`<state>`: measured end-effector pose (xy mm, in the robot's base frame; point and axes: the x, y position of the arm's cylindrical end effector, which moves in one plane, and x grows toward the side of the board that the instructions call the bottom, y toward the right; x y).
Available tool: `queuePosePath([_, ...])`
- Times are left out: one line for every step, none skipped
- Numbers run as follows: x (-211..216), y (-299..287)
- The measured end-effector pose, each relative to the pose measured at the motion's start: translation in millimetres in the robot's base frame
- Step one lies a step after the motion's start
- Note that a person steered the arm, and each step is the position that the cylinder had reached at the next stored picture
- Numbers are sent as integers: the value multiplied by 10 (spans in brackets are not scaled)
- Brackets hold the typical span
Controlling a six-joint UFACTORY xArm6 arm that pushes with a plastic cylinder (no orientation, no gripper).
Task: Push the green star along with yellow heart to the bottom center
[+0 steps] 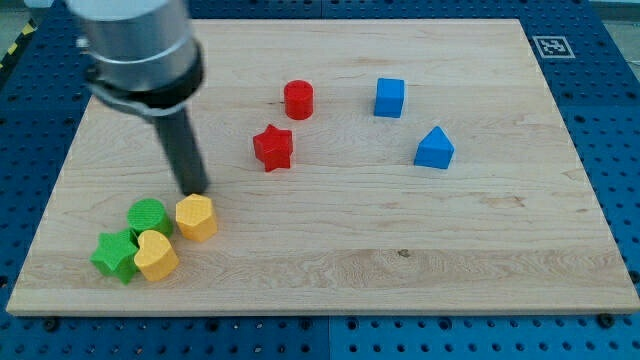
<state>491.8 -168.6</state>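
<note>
The green star (114,255) lies near the board's lower left corner. The yellow heart (155,256) touches it on its right side. A green cylinder (148,216) sits just above the two, and a yellow hexagonal block (196,217) sits to the right of the cylinder. My tip (193,191) stands just above the yellow hexagonal block, close to its top left edge, and to the upper right of the green cylinder. The tip is above and to the right of the star and heart, apart from them.
A red star (272,147) and a red cylinder (298,99) lie at the upper middle. A blue cube (389,97) and a blue triangular block (434,148) lie at the upper right. The wooden board (400,260) ends close to the star's left and bottom.
</note>
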Motion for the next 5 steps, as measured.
queuePosePath([0,-578])
queuePosePath([16,-804])
queuePosePath([34,-826])
queuePosePath([320,-836])
queuePosePath([510,-813])
